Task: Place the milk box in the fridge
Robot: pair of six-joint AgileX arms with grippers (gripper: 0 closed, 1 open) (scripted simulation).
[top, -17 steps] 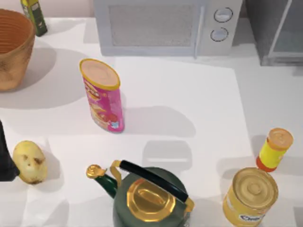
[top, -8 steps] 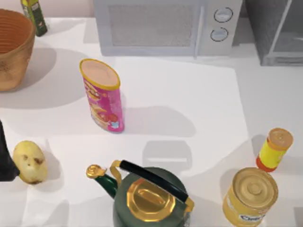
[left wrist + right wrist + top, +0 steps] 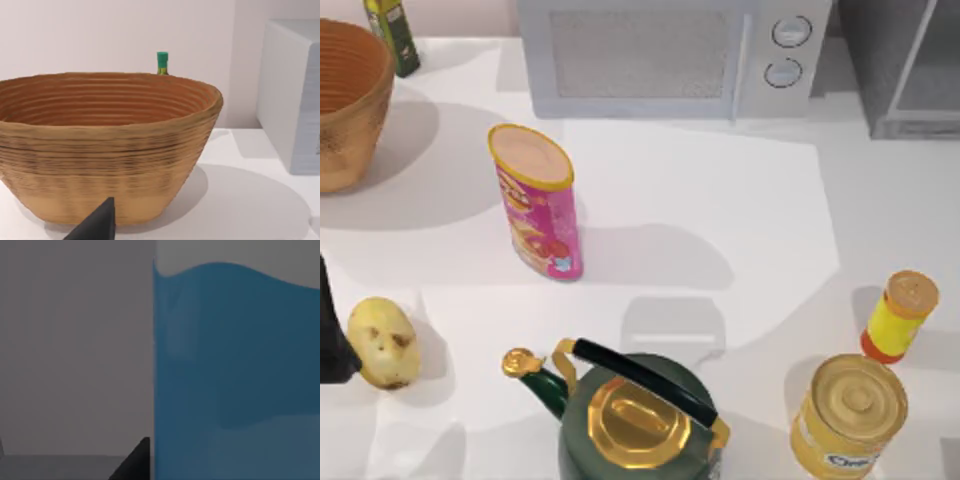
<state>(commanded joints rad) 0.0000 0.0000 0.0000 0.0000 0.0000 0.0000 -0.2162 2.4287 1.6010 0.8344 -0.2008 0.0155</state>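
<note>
Shadow edge on the table (image 3: 760,200) has crept toward the fridge (image 3: 905,70) over the last second. Milk box (image 3: 235,375) sits close against right wrist camera, grey panel behind; likely carried fridge-ward. Gripper closure: can't tell.

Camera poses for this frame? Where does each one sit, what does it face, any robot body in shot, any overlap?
Top view: above the table, looking down on microwave, basket, green-capped bottle and fridge; left arm at the left edge.
Left wrist view: low over the table, facing the basket wall; a dark part of the left hand shows.
Right wrist view: tight against the milk box, grey panel beside it; a dark part of the right hand shows.
Shared: top and left wrist views both hold basket, bottle, microwave.
</note>
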